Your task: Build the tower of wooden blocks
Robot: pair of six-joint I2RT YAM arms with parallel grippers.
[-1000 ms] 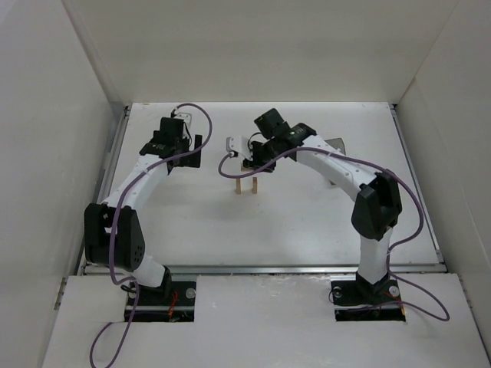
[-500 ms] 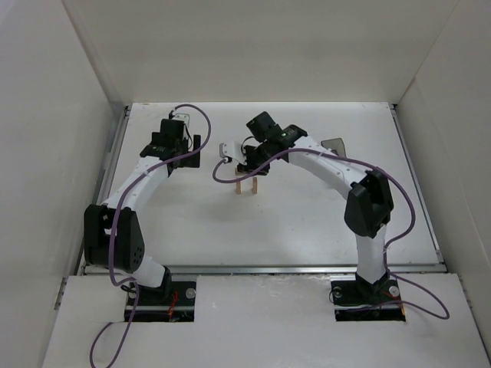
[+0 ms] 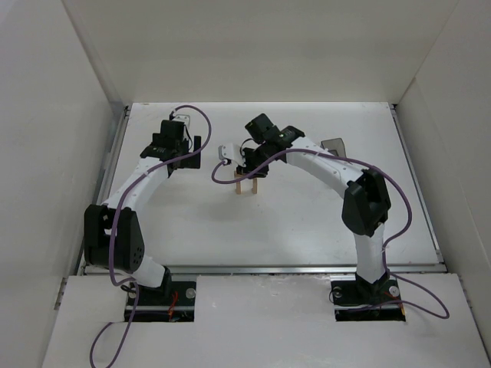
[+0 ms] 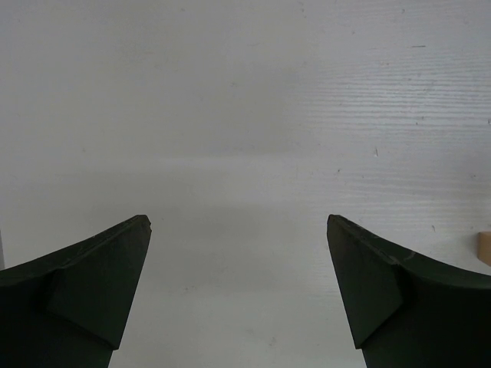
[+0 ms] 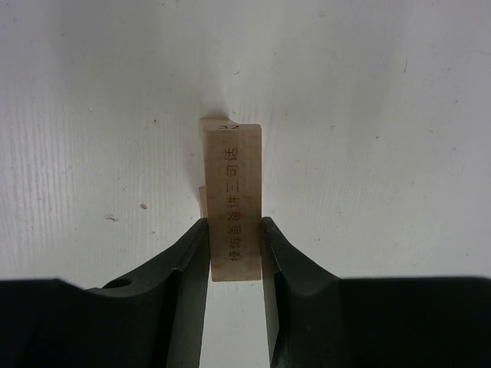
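My right hand point(image 5: 234, 230) is closed to a narrow gap on the plank point(image 5: 232, 199), pinching its long sides near one end. The rest of the plank sticks out ahead of the fingers, printed face up. I judge that grip is meant to leave the far length free to bridge the two uprights point(image 3: 238, 188), which stand just apart on the surface point(image 3: 307, 230) near its middle. In the overhead view the right hand point(image 3: 249, 165) hangs directly over them and hides part of the plank. A sliver of tan shows beside the plank in the wrist view, probably an upright's top. I cannot tell whether the plank is touching the uprights or just above them.

My left hand point(image 4: 238, 222) is spread wide and holds nothing. It is parked left of the uprights point(image 3: 188, 149), well out of the way, I assume so it cannot knock them. The tan edge of a block point(image 4: 485, 249) shows at the right border of its view.

Compared with a second ago, the right arm has swung a little to the left, carrying the hand more squarely over the uprights. It now uncovers more of the grey container point(image 3: 335, 144) at the back right. The left arm and the uprights have not moved.
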